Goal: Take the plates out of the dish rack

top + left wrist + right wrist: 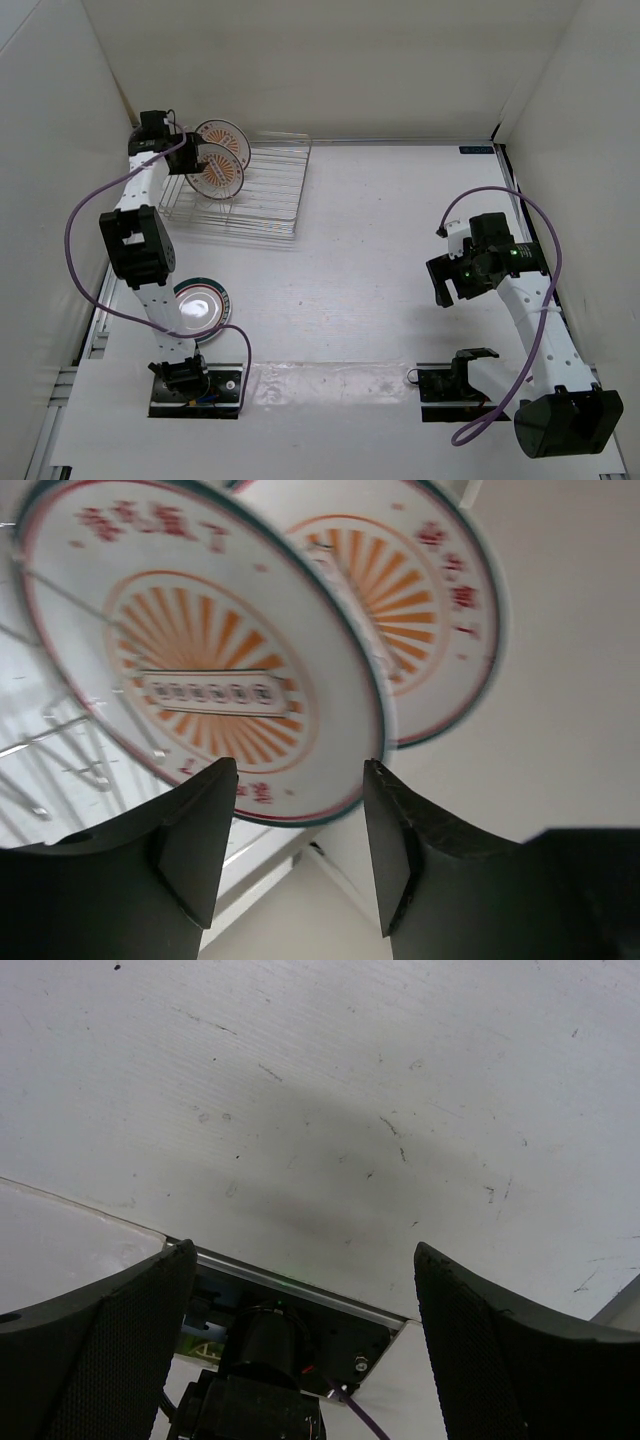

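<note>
My left arm stretches far forward to the left end of the dish rack, left gripper part open. My right arm sits folded well right of the rack, right gripper gaping.

Top view: left arm covered the left edge of the plain plate and the rack's left end. Right tool was small and dark there, but its fingers showed open.

Left wrist: front plate was cut off by the top and left edges; rear plate was partly hidden behind it. Red rim lettering was blurred and unreadable. Rack wires were smeared at left. Could not tell whether the left tool touched the front plate's rim.

Right wrist: finger bases ran off the bottom edge.
</note>
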`<state>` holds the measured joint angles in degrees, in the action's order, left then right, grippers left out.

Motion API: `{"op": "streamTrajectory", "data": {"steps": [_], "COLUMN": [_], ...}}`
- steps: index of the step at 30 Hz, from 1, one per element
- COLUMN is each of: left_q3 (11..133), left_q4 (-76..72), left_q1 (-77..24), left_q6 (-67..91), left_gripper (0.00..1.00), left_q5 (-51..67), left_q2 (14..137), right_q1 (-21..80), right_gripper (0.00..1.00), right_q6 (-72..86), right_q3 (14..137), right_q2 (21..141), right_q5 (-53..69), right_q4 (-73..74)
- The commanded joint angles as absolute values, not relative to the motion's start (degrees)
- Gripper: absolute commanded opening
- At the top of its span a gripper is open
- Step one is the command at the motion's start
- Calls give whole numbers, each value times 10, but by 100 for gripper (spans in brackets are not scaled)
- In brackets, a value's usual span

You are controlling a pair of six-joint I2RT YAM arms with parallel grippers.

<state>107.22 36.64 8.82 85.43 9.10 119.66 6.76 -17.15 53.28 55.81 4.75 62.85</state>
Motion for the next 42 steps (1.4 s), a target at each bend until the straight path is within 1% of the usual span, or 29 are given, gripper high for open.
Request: {"op": "streamTrajectory", "data": {"steps": [1,5,7,8,11,13,17,19,22,30,32,33,35,39,42], "left_q3": [1106,1112,1130,1141,1164,1160,1106,1091,1061,1019,1019,1018,1038,1101,1103], "left_q4": [312,282,280,276,254,250,232,222,221,206,183,174,168,220,222], "left_q1": [83,83,83,83,87,85,85,90,95,108,111,112,114,121,127], "left_q6": [880,883,883,883,894,896,889,888,882,876,882,893,896,854,851], "left_gripper": [63,63,66,67,67,67,60,60,57,57,57,59,59,62,62], "left_q5": [98,82,83,90,147,156,167,170,184,211,213,214,214,204,217], "left_q2": [1162,1162,1185,1201,1246,1259,1247,1237,1229,1199,1191,1187,1185,1194,1194], "right_q1": [66,66,67,66,64,65,64,65,65,65,64,65,64,66,65], "right_gripper": [90,90,90,90,90,90,90,90,90,90,90,90,90,90,90], "right_q6": [-173,-171,-171,-171,-173,-174,-174,-174,-173,-171,-171,-171,-169,-169,-168], "right_q3": [546,545,541,540,540,542,540,534,527,526,525,523,523,521,518], "right_q2": [558,560,560,560,562,566,563,560,559,562,562,561,560,556,555], "right_q5": [57,55,51,51,46,40,26,25,25,33,36,35,39,40,41], "right_q4": [617,614,613,611,609,608,606,605,606,605,604,604,605,604,604]}}
